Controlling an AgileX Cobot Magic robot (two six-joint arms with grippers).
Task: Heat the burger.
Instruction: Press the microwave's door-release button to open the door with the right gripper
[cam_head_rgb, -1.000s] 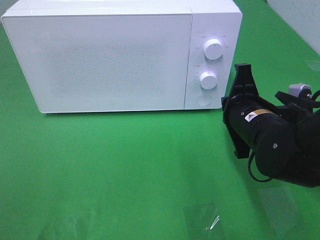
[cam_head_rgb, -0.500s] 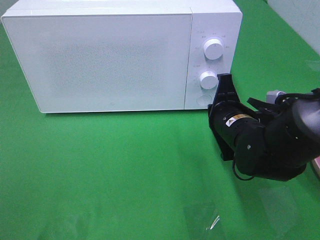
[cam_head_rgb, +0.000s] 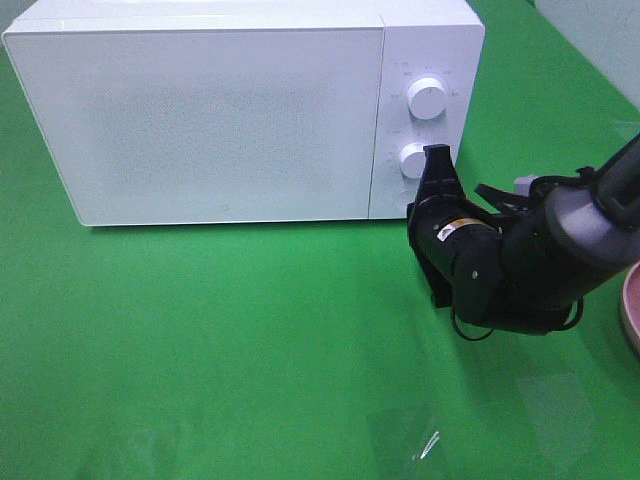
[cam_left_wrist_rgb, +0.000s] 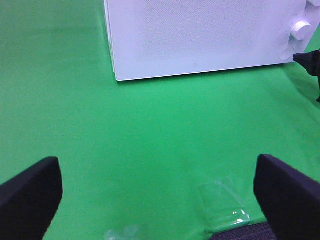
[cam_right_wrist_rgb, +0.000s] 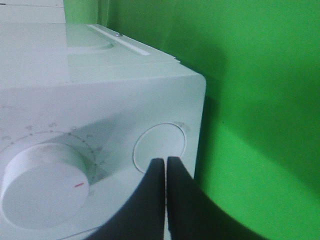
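The right claw is clenched, its two tips pressed together right at the round button on the microwave's lower front corner, just below the lower dial. The left claw hangs spread wide over the green desk, well in front of the microwave. The microwave's door is closed, and I cannot see the burger.

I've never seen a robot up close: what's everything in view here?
microwave: one, white, back of the cloth, door shut
dials: two, white, its right panel
round button: one, white, below the dials
cloth: one, green, under everything
plate: one, pink, rim at right edge
clear film: few patches, front of cloth
left pincer: one, black, open over the cloth
right pincer: one, black, shut, tips at the round button
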